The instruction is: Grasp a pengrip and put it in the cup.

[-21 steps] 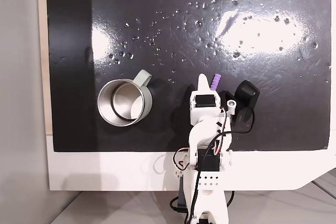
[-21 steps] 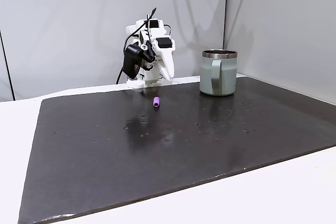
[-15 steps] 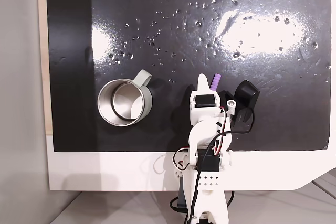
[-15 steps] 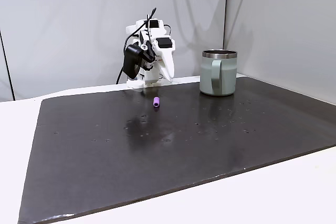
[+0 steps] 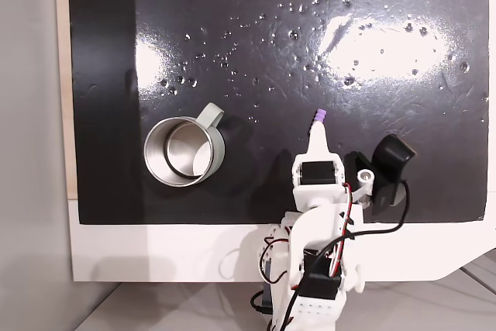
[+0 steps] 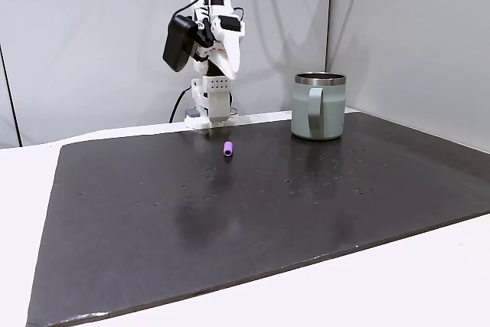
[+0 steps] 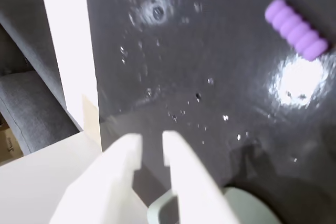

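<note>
Since the earlier pictures the arm has lifted: in a fixed view the end effector (image 6: pixel 227 67) now sits high above the desk (image 6: pixel 253 212), well clear of the pengrip (image 6: pixel 228 148), where before it hung low just behind it. Pengrip and cup haven't shifted.

End effector state: jaws fully shut, holding nothing.

Pengrip (image 7: pixel 296 29) lies flat on the dark mat, free on all sides; seen from above, its purple tip (image 5: pixel 317 117) pokes out just beyond the fingertip, rest hidden by the arm. Cup (image 5: pixel 184 150) stands upright, well to the left in that view, handle toward the mat's far side; pale green rim of it (image 7: pixel 210 211) shows at the wrist view's bottom edge.

Handling, as a guess: pengrip looks v. light, soft and rubbery, ribbed so prob. grippy, not fragile. It's round, so could roll if nudged sideways. Best hold: across the short axis at mid-length, jaws opened first, closing square on the ribs. Mat looks glossy w/ droplets, maybe wet, so slip on contact is poss.
</note>
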You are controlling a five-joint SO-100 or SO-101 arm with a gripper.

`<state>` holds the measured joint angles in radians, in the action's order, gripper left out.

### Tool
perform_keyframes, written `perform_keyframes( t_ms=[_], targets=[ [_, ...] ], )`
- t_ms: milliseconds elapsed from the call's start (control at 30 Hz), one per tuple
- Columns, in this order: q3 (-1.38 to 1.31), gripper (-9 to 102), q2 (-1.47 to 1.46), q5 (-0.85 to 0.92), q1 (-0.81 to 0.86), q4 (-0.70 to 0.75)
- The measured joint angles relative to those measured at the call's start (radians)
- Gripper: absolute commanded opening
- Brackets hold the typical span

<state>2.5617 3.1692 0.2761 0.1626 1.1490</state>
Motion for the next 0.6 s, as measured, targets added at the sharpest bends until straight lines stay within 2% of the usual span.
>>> perform_keyframes(
  t_ms=[200,433,600],
  targets=[
    [-0.083,0,-0.046,0.264,0.115,0.054],
    [-0.176,0,-0.345,0.520,0.216,0.052],
    [-0.199,0,-0.555,0.653,0.216,0.035]
  ],
)
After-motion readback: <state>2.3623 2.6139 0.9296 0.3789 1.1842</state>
